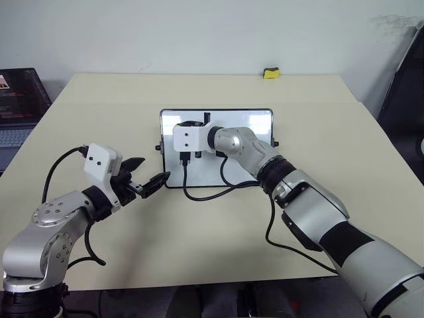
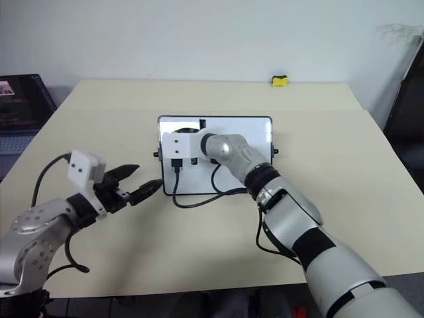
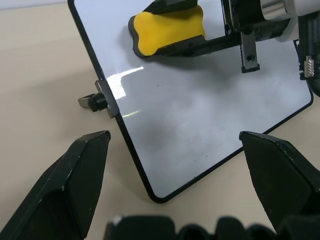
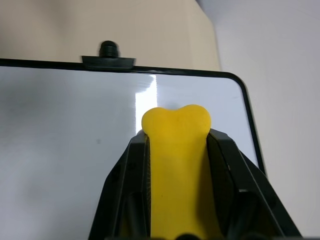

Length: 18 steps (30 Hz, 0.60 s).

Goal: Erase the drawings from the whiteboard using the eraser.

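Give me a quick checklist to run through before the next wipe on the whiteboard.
1. Eraser held in the right gripper: ok, squeezed between both fingers.
2. Eraser over the whiteboard: ok; whether it touches the surface, cannot tell.
3. Drawings left: the board area seen from the left wrist looks clean, ok; the part under the right arm, cannot tell.
4. Left gripper clear of the wiping path: ok, open, off the board's left edge.
5. Spare yellow block out of the way: ok, at the table's far edge.
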Each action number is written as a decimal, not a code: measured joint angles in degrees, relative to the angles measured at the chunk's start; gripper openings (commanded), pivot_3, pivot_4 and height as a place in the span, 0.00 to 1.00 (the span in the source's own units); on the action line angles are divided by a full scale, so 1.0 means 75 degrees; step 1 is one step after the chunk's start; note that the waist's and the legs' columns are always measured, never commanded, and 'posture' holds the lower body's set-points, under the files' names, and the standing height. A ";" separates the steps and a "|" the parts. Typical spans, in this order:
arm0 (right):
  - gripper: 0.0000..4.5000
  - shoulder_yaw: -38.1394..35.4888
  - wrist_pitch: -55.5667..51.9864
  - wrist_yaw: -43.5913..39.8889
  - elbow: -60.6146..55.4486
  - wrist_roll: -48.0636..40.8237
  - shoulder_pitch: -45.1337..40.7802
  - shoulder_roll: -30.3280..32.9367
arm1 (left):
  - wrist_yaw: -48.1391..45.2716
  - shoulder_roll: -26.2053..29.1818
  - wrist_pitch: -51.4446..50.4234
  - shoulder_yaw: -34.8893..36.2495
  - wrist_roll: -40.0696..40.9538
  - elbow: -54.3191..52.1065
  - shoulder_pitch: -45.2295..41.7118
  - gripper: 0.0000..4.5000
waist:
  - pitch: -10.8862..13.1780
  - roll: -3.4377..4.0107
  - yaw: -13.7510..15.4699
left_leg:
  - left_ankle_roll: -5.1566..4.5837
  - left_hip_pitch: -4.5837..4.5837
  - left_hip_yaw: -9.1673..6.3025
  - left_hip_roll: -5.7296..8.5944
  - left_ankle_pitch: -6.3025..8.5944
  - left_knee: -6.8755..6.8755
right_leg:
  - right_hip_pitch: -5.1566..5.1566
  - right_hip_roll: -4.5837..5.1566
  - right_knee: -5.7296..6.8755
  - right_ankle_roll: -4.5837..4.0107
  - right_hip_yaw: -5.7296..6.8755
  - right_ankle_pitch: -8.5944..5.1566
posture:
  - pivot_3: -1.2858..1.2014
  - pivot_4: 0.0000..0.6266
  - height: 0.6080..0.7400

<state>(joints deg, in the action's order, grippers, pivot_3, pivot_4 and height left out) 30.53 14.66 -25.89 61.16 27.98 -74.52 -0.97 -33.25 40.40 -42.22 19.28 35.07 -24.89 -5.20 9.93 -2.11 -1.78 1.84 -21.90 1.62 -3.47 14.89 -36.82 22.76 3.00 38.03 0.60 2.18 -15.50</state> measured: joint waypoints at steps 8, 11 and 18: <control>0.26 0.0327 0.0141 -0.1211 -0.0467 0.0007 0.0759 -0.0037 | -0.0005 0.0000 0.0001 -0.0045 0.0000 0.0001 -0.0001 1.00 | 0.0001 0.0003 0.0013 | -0.0001 0.0018 -0.0011 -0.0001 -0.0003 -0.0014 | -0.0018 -0.0005 0.0013 -0.0003 0.0004 0.0002 | 0.52 0.24 1.00; 0.26 0.0329 0.0139 -0.0961 -0.0422 0.0032 0.0737 -0.0043 | -0.0005 0.0000 0.0001 -0.0046 0.0001 0.0001 -0.0001 1.00 | 0.0002 0.0003 0.0017 | 0.0004 0.0018 -0.0013 -0.0003 -0.0008 -0.0016 | -0.0017 -0.0008 0.0013 -0.0008 0.0004 0.0005 | 0.52 0.24 1.00; 0.26 -0.0046 0.0138 0.0520 0.0077 0.0031 0.0067 0.0150 | -0.0006 0.0001 0.0001 -0.0048 0.0001 0.0000 0.0000 1.00 | 0.0001 0.0001 0.0019 | 0.0021 0.0007 -0.0011 -0.0003 -0.0016 -0.0007 | -0.0010 -0.0010 0.0005 -0.0011 0.0004 0.0006 | 0.52 0.24 1.00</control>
<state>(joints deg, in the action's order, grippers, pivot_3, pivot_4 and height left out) 30.18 15.69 -22.00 61.73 28.21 -74.02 0.16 -33.30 40.41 -42.21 18.92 35.07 -24.89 -5.20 9.93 -2.10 -1.64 2.00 -21.84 1.54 -3.50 14.76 -36.87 22.68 2.93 38.06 0.51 2.20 -15.45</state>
